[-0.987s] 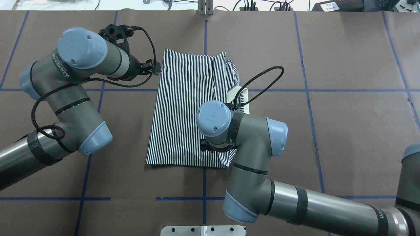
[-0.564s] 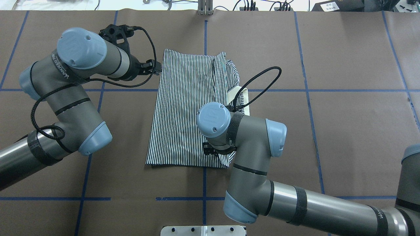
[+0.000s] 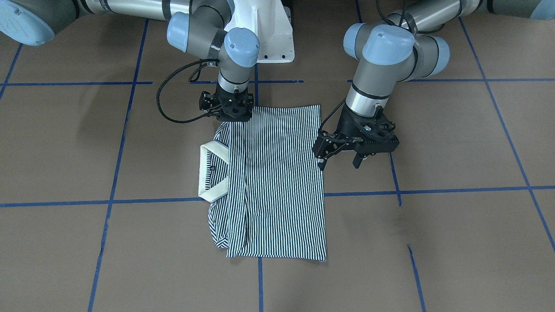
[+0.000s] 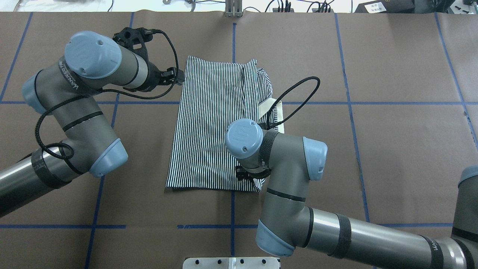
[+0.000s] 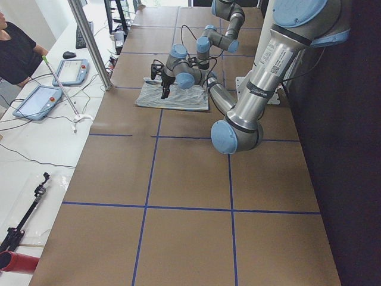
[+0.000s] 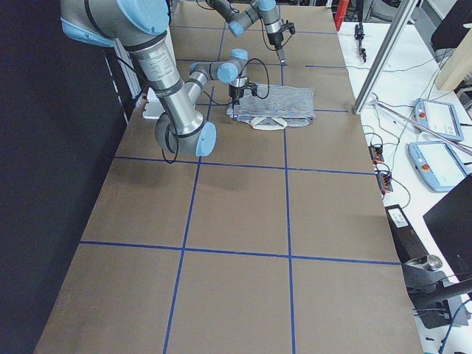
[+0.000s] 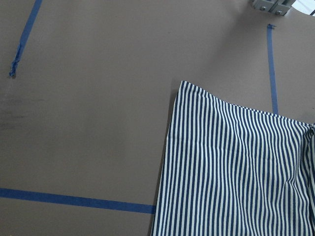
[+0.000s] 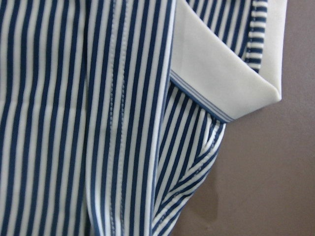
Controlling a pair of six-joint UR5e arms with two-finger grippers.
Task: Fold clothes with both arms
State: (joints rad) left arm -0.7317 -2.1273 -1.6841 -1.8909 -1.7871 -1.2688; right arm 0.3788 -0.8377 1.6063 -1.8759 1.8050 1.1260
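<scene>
The striped polo shirt (image 4: 213, 127) lies folded into a long rectangle on the brown table, its cream collar (image 4: 275, 112) sticking out at the right edge. It also shows in the front view (image 3: 282, 182) with the collar (image 3: 208, 173). My left gripper (image 3: 339, 164) is open and empty, hovering just beside the shirt's left edge; overhead it sits at the far left corner (image 4: 178, 76). My right gripper (image 3: 230, 118) points straight down at the shirt's near right corner, fingertips hidden under the wrist (image 4: 248, 173). The right wrist view shows only cloth (image 8: 74, 98), collar and a patch of table.
Blue tape lines (image 4: 298, 103) cross the brown table. The white pedestal base (image 3: 269, 34) stands at the robot's side. A metal post (image 4: 232, 9) stands at the far edge. An operator (image 5: 15, 47) and tablets (image 5: 38, 101) are beyond the far edge.
My right wrist has shifted a little toward the robot's side along the shirt's right edge. The left arm and the shirt have hardly moved.
</scene>
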